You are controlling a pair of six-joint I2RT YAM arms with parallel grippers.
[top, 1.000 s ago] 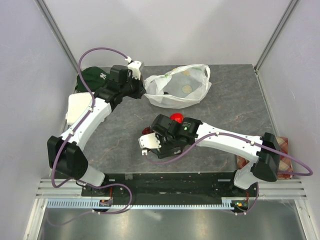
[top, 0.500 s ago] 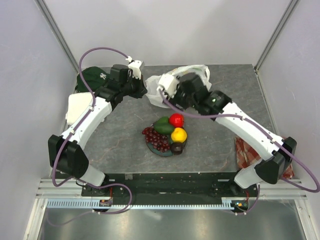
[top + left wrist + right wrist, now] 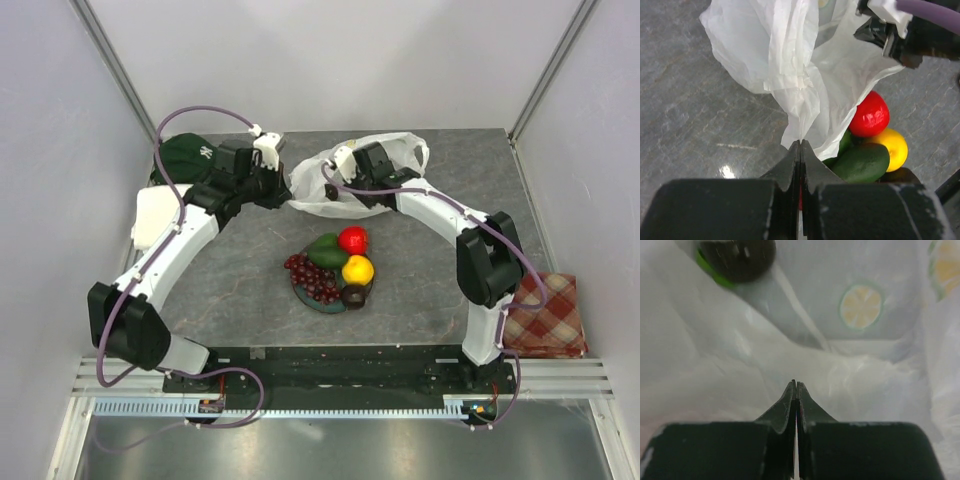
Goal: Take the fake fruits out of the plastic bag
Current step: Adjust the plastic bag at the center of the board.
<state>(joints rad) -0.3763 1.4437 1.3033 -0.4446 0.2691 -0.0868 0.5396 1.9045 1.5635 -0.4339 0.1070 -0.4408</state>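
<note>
Black left gripper [image 3: 800,144]: fingers pressed together, pinching plastic bag's left edge.
Fake fruits [image 3: 340,262]: glossy, most heaped on plate [image 3: 320,303], toward the arm bases from both claws, a dark one still in bag.
Plastic bag [image 3: 400,165]: far centre, long axis left-right, thin, white, crinkled.
Right gripper [image 3: 795,384]: fingers pressed together against bag film; catch unclear.
Nearer arm: neither.

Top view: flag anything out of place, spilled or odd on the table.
Nothing is spilled: most of the fruits sit heaped on the plate. Only the checked cloth stands out: it lies across the right edge of the table, partly off the grey top. The left tool pinches the crumpled bag.
</note>
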